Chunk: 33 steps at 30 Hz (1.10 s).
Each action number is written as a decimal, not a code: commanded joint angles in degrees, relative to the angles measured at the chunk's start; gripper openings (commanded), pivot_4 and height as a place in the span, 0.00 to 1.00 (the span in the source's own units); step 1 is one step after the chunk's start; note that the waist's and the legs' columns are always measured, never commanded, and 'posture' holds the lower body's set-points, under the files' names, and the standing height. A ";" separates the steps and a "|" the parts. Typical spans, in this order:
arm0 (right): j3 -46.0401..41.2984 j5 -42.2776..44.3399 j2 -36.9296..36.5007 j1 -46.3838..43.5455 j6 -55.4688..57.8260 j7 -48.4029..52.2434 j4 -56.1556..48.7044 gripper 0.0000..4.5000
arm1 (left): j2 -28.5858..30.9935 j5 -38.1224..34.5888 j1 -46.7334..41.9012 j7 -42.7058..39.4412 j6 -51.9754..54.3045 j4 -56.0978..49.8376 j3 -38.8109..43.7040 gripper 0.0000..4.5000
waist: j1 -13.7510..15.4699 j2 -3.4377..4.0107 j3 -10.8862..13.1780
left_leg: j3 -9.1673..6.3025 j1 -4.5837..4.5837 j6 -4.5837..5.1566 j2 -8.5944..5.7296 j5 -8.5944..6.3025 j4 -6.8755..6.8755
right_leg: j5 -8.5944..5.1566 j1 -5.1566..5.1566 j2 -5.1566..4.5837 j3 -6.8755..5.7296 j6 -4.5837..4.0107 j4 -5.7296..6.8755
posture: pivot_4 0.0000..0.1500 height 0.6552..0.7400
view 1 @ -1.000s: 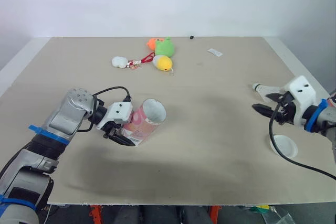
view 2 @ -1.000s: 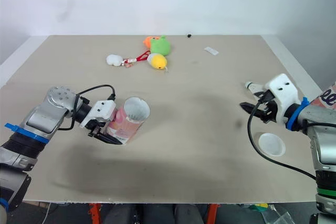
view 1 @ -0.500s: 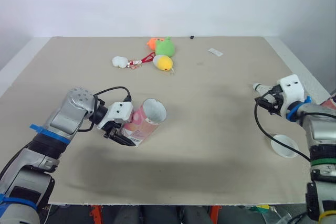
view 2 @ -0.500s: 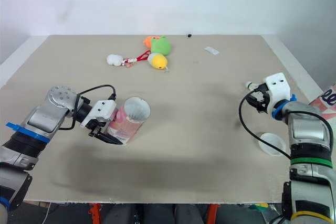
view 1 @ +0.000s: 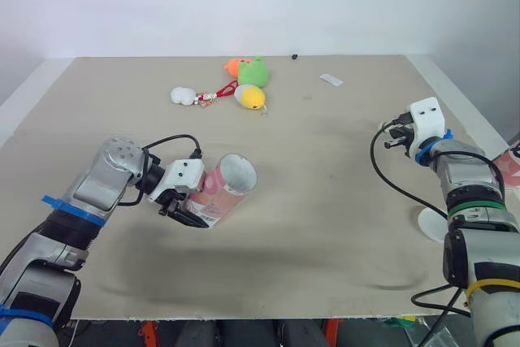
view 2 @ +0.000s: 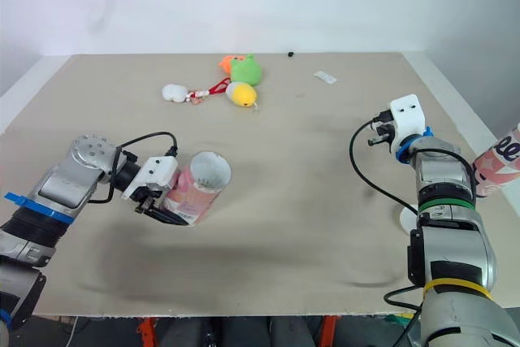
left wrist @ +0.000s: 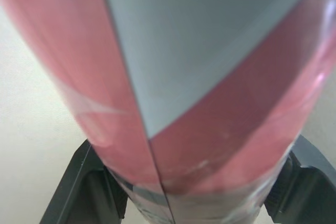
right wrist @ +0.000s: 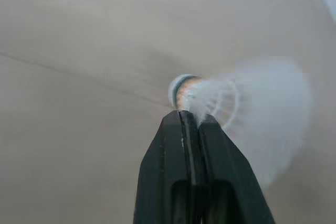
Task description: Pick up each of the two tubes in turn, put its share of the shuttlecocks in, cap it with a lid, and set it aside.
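A pink tube (view 1: 226, 191) with a grey inside leans low over the table at the front left, its open mouth turned to the right. My left gripper (view 1: 184, 210) is shut on its lower end, black fingers (left wrist: 79, 187) on either side. At the right, my right gripper (right wrist: 189, 116) is shut on a white shuttlecock (right wrist: 247, 103), pinching the feathers just behind the cork; in the head view this gripper (view 1: 390, 139) is low over the table. A second pink tube (view 2: 497, 160) shows at the right edge. A white lid (view 1: 432, 225) lies partly behind my right forearm.
Plush toys lie at the back: a green and orange one (view 1: 253, 72), a yellow one (view 1: 253, 98) and a white one (view 1: 184, 96). A small white tag (view 1: 331, 80) and a black speck (view 1: 294, 57) are near the far edge. The table's right edge runs close to my right arm.
My right gripper has closed on the shuttlecock, and its wrist has swung in toward the left and back. The left arm and its tube have stayed put.
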 commanded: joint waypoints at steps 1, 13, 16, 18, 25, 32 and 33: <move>0.38 2.50 -0.81 2.01 -2.22 6.74 -15.97 0.02 | 0.74 0.45 1.08 0.44 0.87 -0.98 -0.51 0.60 | -0.10 0.03 0.02 | -0.01 0.00 0.00 0.00 0.00 -0.01 | 0.00 -0.01 0.01 0.00 0.00 0.00 | 1.00 0.91; 3.05 35.10 -11.49 14.96 25.25 35.91 -83.76 0.02 | -0.40 0.95 -0.79 0.17 0.00 1.11 -1.14 0.60 | 0.55 0.10 0.06 | -0.43 -0.09 -0.03 0.11 -0.03 0.04 | -0.10 0.00 0.02 -0.35 -0.05 0.03 | 1.00 0.91; 6.12 36.53 -10.70 11.92 27.66 35.77 -87.21 0.02 | -0.45 0.97 -1.09 0.01 -0.14 1.51 -1.17 0.60 | 0.45 0.03 0.08 | -0.38 -0.06 -0.04 0.18 -0.02 0.15 | -0.20 0.01 0.01 -0.43 0.02 0.02 | 1.00 0.91; 9.01 35.60 -8.90 9.94 27.87 35.38 -87.63 0.02 | -0.45 0.98 -1.22 -0.07 -0.17 1.68 -1.16 0.60 | 0.36 0.02 0.08 | -0.30 0.00 -0.07 0.20 0.03 0.16 | -0.18 0.00 0.01 -0.43 -0.14 0.03 | 1.00 0.91; 20.28 25.12 -1.83 4.22 23.68 34.53 -81.15 0.02 | -0.49 0.95 -1.77 -0.37 -0.20 2.12 -0.99 0.60 | 0.33 0.02 0.08 | -0.14 -0.05 -0.07 0.25 0.06 0.16 | -0.19 -0.06 0.03 -0.58 -0.24 0.06 | 1.00 0.91; 25.66 17.46 2.71 0.88 20.23 36.37 -75.39 0.15 | -0.35 0.87 -1.65 -0.42 0.02 1.76 -0.70 0.60 | 0.35 0.01 0.08 | -0.23 -0.09 -0.06 0.28 0.05 0.11 | -0.18 -0.10 0.05 -0.77 -0.22 0.12 | 1.00 0.91; 25.78 17.25 3.19 0.76 20.02 36.74 -75.01 0.18 | -0.32 0.83 -1.54 -0.39 0.11 1.63 -0.66 0.60 | 0.35 0.01 0.08 | -0.23 -0.10 -0.06 0.28 0.05 0.11 | -0.18 -0.11 0.05 -0.76 -0.22 0.12 | 1.00 0.91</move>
